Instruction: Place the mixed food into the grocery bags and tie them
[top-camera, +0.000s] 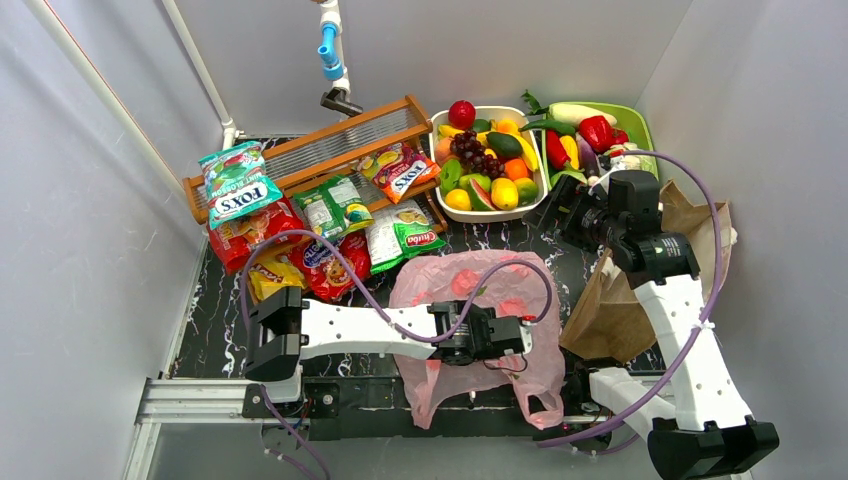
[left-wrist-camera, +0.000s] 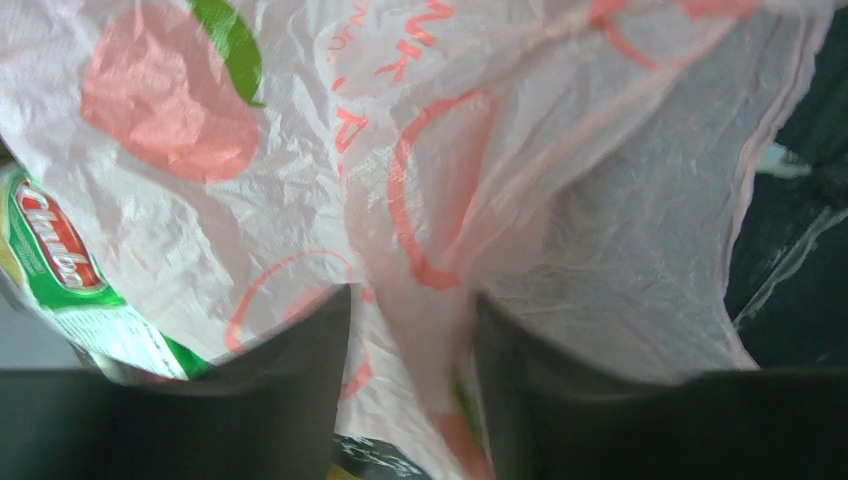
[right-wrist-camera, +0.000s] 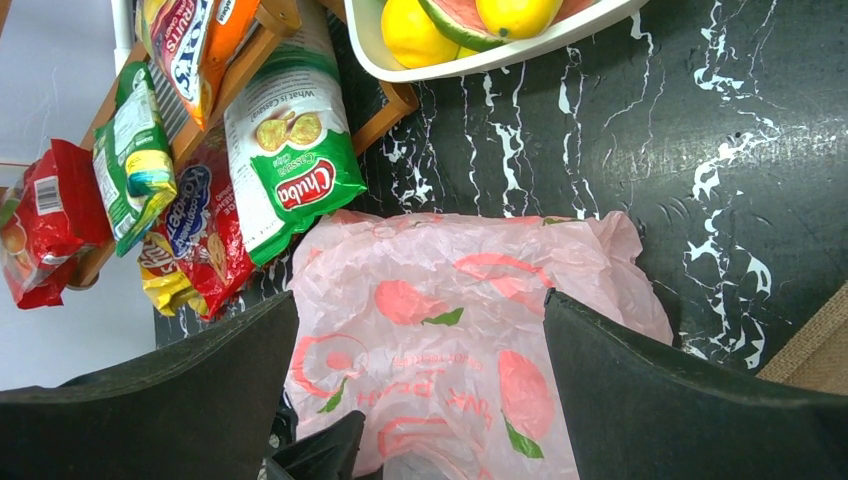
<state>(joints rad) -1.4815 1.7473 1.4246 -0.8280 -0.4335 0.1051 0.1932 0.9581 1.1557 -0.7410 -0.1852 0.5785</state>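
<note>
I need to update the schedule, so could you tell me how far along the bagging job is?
Nothing looks done: the pink bag lies flat and untied, the brown paper bag beside it. In hand: the left gripper straddles a fold of its film, jaws apart; the right gripper hovers open. Left: bagging the snack packets and toy fruit, then tying.

Pink bag (top-camera: 445, 278) lies flat, paper bag (top-camera: 612, 318) beside; packets (top-camera: 330, 215), fruit (top-camera: 490, 165) behind.

- White walls (top-camera: 480, 50) closed in the back and both sides, evenly lit.
- A black, white-veined worktop (top-camera: 480, 240) lay between them.
- A wooden rack (top-camera: 330, 150) sat towards its far left corner.
- A white pipe (top-camera: 333, 25) hung above the far edge.
</note>
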